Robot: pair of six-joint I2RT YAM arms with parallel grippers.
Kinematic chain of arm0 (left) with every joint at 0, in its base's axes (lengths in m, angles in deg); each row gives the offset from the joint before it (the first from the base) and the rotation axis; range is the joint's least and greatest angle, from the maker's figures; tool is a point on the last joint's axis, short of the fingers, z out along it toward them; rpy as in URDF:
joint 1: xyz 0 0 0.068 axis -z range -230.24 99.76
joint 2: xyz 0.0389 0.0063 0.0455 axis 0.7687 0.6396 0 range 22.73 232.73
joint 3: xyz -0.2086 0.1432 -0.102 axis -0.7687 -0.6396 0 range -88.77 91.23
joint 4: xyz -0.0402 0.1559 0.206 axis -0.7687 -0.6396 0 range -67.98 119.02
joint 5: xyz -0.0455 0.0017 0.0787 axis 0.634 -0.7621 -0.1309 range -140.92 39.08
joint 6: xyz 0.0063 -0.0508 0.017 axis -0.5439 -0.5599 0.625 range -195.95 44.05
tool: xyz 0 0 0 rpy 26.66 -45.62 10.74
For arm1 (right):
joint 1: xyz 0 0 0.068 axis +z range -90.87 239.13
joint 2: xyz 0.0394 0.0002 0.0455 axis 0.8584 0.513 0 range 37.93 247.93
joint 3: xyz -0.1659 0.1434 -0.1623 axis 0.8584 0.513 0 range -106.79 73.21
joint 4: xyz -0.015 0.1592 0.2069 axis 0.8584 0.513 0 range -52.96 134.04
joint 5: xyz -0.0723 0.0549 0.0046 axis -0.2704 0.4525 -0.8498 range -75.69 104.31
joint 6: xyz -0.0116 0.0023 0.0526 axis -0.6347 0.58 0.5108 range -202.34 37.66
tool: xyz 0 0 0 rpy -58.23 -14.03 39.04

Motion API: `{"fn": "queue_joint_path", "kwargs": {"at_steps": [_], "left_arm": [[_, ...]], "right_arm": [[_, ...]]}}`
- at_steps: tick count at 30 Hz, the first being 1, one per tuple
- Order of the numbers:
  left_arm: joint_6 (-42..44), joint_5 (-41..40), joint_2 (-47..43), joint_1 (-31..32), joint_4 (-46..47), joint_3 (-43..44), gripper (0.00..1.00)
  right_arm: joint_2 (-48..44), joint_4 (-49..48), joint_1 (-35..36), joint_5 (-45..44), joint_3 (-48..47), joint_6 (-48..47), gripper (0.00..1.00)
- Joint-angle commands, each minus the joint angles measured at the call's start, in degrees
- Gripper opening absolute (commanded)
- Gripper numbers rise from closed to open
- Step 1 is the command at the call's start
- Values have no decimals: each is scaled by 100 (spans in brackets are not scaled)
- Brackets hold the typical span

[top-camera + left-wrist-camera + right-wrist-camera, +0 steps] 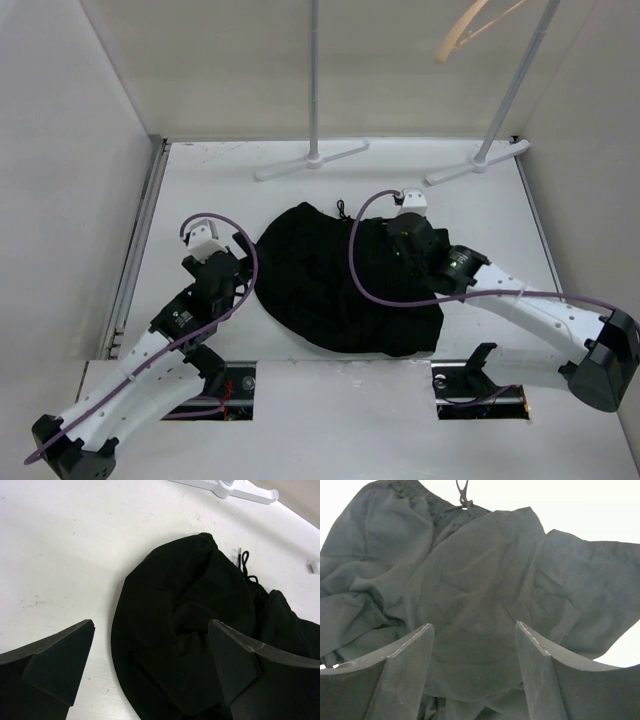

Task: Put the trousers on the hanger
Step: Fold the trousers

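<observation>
The black trousers (330, 285) lie in a crumpled heap in the middle of the white table; they also show in the left wrist view (190, 620) and the right wrist view (475, 580). The tan wooden hanger (470, 28) hangs high at the back right on the rack. My left gripper (238, 278) is open at the heap's left edge, its jaws well above the fabric's rim (150, 630). My right gripper (395, 240) is open above the heap's right part, nothing between its fingers (475, 630). A drawstring (464, 495) lies at the waistband.
Two white rack poles stand on flat feet at the back, one (312, 160) in the middle and one (480, 160) to the right. White walls close in the table at left, right and back.
</observation>
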Motion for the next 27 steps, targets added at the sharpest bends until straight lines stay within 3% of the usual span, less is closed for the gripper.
{"fn": "queue_joint_path", "kwargs": {"at_steps": [1, 5, 8, 9, 11, 13, 14, 15, 16, 17, 20, 21, 25, 27], "left_arm": [[84, -195, -71, -88, 226, 5, 100], [197, -90, 7, -115, 525, 57, 100], [224, -116, 52, -150, 499, 145, 100], [207, -72, -18, -194, 508, 137, 100], [137, 50, -185, -273, 586, 76, 100], [101, 304, -317, -326, 726, 5, 96], [101, 436, -413, -326, 806, -73, 73], [75, 455, -518, -361, 824, -152, 45], [14, 412, -606, -422, 772, -231, 34], [-56, 385, -677, -475, 606, -276, 29], [-346, 481, -704, -607, 140, -425, 33], [-417, 604, -695, -616, 51, -513, 39], [-821, 1061, -757, -634, -125, -1040, 69], [-909, 1324, -766, -660, -178, -1216, 75]], "right_arm": [[-233, -572, 39, 86, -19, -183, 75], [-681, -1028, 39, 279, 279, -183, 74], [-945, -1398, -4, 507, 456, -192, 44], [-989, -1468, -83, 708, 465, -192, 22], [-885, -1513, -293, 1121, 316, -244, 8], [-500, -1583, -548, 1692, -8, -419, 8], [-236, -1627, -654, 1904, -219, -499, 10], [71, -1653, -716, 2088, -447, -578, 15], [387, -1697, -751, 2247, -693, -700, 23], [738, -1724, -761, 2344, -939, -823, 34], [1872, -1663, -778, 2547, -1782, -1157, 72], [2241, -1636, -778, 2573, -2055, -1272, 78], [3727, -1199, -804, 2574, -3241, -1536, 88], [4369, -882, -822, 2556, -3795, -1633, 90]]}}
